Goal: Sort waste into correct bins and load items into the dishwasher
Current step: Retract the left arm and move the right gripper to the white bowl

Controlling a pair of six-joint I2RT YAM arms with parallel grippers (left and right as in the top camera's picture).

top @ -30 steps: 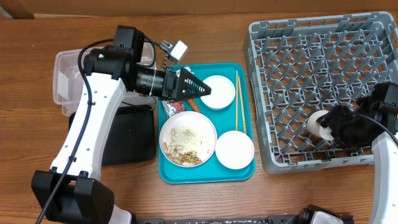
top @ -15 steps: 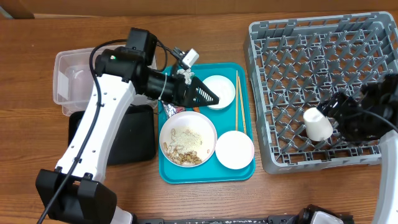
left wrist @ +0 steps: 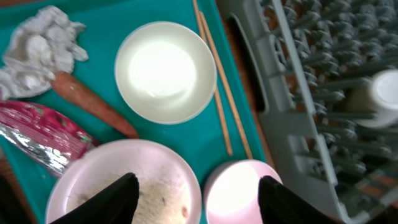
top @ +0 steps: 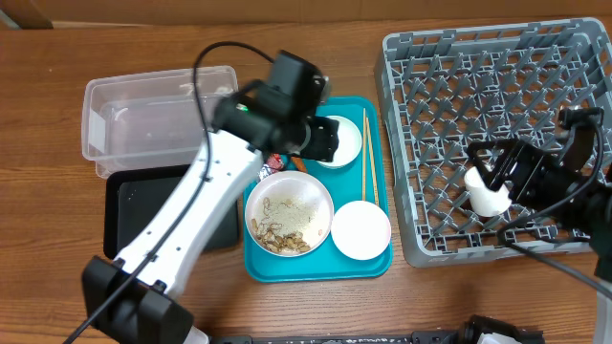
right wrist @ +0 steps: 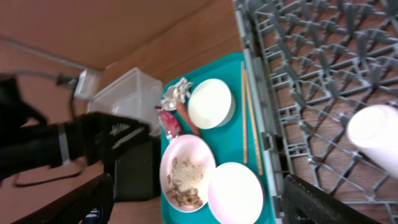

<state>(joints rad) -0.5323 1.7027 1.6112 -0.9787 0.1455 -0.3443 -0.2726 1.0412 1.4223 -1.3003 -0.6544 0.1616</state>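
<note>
Left claw: the left claw (left wrist: pixel 198 186) hangs over the teal rectangular plastic serving tray (top: pixel 316 274), its two black fingers (left wrist: pixel 104 202) apart with nothing between them.
Right claw: the right claw (right wrist: pixel 199 186) stands wide apart, gripping nothing, above the large square grey plastic dish rack (top: pixel 478 96).
Edges: the serving tray's rim runs just beside the rack's wall. The pair of thin wooden chopsticks (left wrist: pixel 214 87) lies along that rim, ahead of the left claw.
Open room: bare teal shows between the dishes ahead of the left claw. Bare brown wooden table (top: pixel 287 48) lies past the tray's far rim, and bare lattice spreads ahead of the right claw.
Counts: two claws, two bins, one rack, one serving tray, two bowls, one plate, one cup, two chopsticks, four kinds of waste.
Dishes: the glossy round white bowl (left wrist: pixel 165 71) sits straight ahead of the left claw. The round pink bowl (left wrist: pixel 124 186), holding beige crumbly food scraps (top: pixel 282 234), lies under one finger, and the white round plate (left wrist: pixel 239 190) under the other.
Waste: the crumpled silvery-white wrapper (left wrist: pixel 37 50), orange carrot-like piece (left wrist: pixel 93 106) and small red packet (left wrist: pixel 43 137) lie on the serving tray, ahead of the left claw and beside the white bowl.
Bins: the clear plastic rectangular tub (top: pixel 158 119) and shallow black rectangular tray (top: pixel 129 205) sit side by side behind the left claw.
Cup: the small white cup (right wrist: pixel 376 130) rests among the rack's pegs, ahead of the right claw and outside its gap. It is tipped, not upright.
</note>
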